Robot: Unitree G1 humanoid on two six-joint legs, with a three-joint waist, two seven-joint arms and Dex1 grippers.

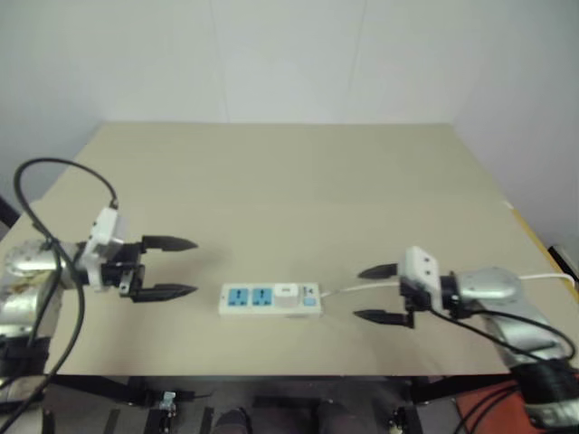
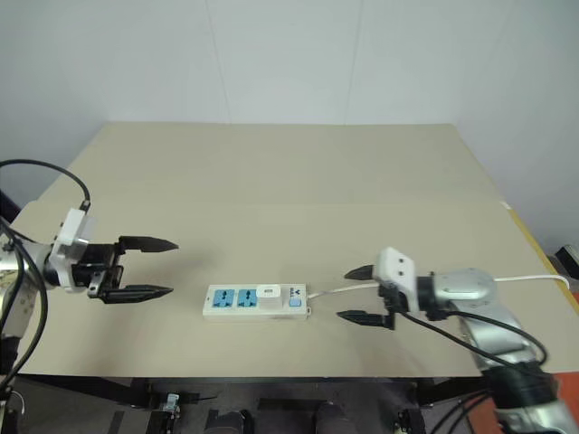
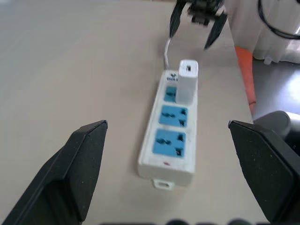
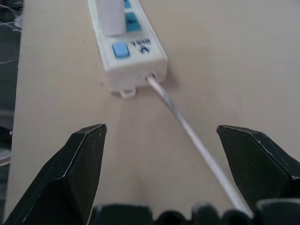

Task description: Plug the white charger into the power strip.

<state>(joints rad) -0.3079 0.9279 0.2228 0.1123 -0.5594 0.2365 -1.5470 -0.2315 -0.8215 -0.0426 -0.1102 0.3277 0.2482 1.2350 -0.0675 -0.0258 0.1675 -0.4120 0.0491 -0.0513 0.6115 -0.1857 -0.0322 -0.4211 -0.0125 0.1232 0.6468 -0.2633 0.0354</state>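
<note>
White charger (image 3: 188, 86) first: it stands upright on the power strip (image 1: 270, 299), pushed into the socket nearest the switch end, and the two other blue sockets beside it are bare. In the head views the strip lies flat on the tan table (image 1: 289, 181), low in the middle of the frame, with its thin white cord (image 1: 362, 287) running off toward the right edge. The left gripper (image 1: 172, 268) floats at the left of the frame, a little above the strip and near it but not touching, and its two black fingers are spread wide with nothing between them. The right gripper (image 1: 380, 294) floats at the lower right, just past the cord end of the strip, and its fingers are spread wide too and hold nothing. In the right wrist view the cord passes on the table below those open fingers, and nothing squeezes it. In the left wrist view the charger looks straight and sits down on the socket face, though I cannot see the pins, so I cannot be sure it is pushed all the way in. My guess is that the plugging step is done and both arms are at the letting-go and backing-off part. The next move should need very little: keep both grippers clear of the strip and the cord so nothing gets bumped, and maybe check that the charger sits flat.
</note>
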